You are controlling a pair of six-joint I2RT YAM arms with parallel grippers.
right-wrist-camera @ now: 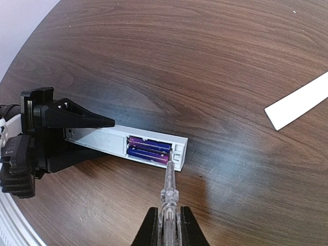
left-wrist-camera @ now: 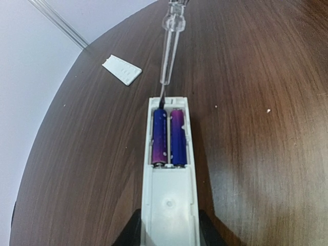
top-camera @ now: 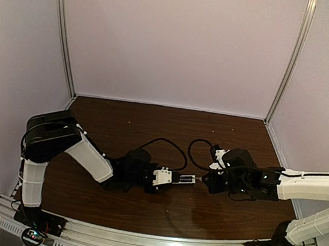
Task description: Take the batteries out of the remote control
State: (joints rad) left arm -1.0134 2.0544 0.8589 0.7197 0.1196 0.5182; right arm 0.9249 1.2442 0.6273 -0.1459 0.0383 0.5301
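Your left gripper (left-wrist-camera: 170, 233) pinches one end of the remote control (left-wrist-camera: 169, 200), so it cannot slide, near the middle of the counter (left-wrist-camera: 256, 154). Two purple batteries (left-wrist-camera: 168, 136) sit in its open slot. Your right gripper (right-wrist-camera: 166, 225) pinches the screwdriver (right-wrist-camera: 168, 187). Its tip comes in from 12 o'clock, likely to pry a battery out. The white lid (left-wrist-camera: 122, 69) lies at 11 o'clock, out of the way.

Glossy wood table (left-wrist-camera: 256, 154), matt white plastic remote control (left-wrist-camera: 169, 205), clear-handled screwdriver (left-wrist-camera: 169, 56)
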